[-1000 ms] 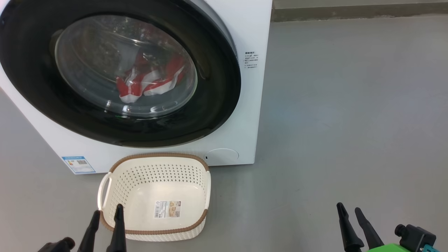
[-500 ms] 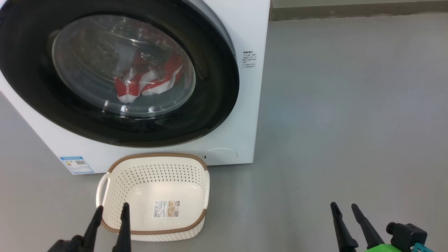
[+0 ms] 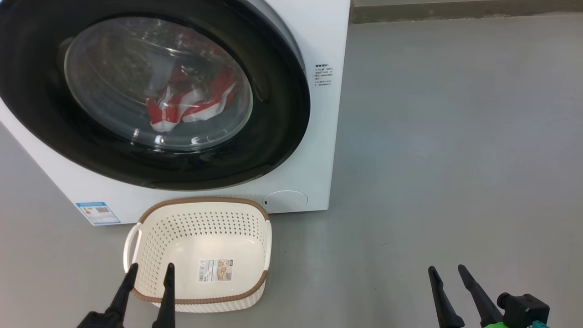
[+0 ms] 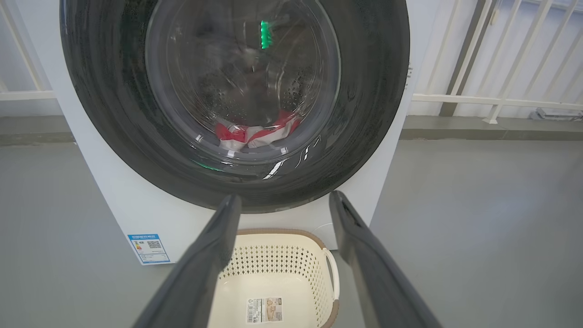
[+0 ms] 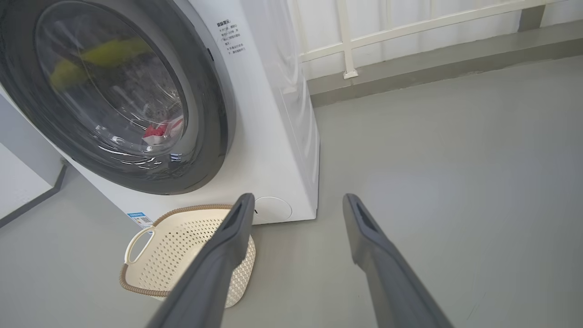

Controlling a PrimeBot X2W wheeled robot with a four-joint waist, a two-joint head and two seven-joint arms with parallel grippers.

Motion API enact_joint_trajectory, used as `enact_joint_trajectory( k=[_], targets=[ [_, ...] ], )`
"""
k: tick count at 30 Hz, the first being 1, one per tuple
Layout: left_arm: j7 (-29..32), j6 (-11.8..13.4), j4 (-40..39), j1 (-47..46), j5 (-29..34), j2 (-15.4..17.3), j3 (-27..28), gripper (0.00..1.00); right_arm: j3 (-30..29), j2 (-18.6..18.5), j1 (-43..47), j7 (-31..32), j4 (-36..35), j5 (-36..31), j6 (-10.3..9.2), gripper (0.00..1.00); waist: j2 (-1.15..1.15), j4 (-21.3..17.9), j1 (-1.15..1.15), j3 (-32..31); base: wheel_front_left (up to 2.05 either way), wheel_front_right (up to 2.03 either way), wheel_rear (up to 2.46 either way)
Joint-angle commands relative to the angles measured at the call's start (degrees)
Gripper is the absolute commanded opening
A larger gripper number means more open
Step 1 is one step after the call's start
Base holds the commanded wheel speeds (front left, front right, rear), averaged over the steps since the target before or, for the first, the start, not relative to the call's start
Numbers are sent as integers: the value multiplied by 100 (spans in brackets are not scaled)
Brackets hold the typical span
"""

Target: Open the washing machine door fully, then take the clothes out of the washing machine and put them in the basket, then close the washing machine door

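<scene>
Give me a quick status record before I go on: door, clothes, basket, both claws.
washing machine door: shut against the front of the washing machine
clothes: red and white, inside the machine, seen through the door glass
basket: on the floor in front of the machine, no clothes in it, a sticker on its bottom
left claw: open, holding nothing, over the basket's near rim
right claw: open, holding nothing, over bare floor

A white railing [image 5: 345,36] lines a grey kerb [image 5: 410,68] beyond the floor [image 3: 455,136].
</scene>
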Motion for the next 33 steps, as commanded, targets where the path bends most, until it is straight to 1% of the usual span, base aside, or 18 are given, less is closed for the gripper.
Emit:
enact_joint_trajectory(
  k=[1,5,20,24,26,28,33],
  targets=[
    [-93,-19,-177,-33,153,108,161,100,101,-35,-30,-81,-167,-193,9,100,0,-2,0,2,0,0,0],
    [-157,-21,-166,-28,354,113,167,100,52,-32,-5,-145,-185,-455,9,100,0,-10,0,8,0,0,0],
    [-157,-21,114,-94,30,107,303,100,-316,14,24,-145,-210,-465,9,100,0,-17,0,33,0,0,0],
    [-157,-21,213,-112,35,106,335,100,-339,21,42,-145,-202,-461,9,100,0,-18,0,27,0,0,0],
    [-157,-21,326,-119,144,166,271,100,-334,26,54,-145,-193,-463,9,100,0,-25,0,17,0,0,0],
    [-157,-21,333,-164,-123,170,198,100,-327,31,56,-145,-193,-459,9,100,0,-28,0,24,0,0,0],
    [-157,-21,362,-197,-294,242,174,100,-325,40,47,-145,-197,-454,9,100,0,-21,0,38,0,0,0]
  ],
)
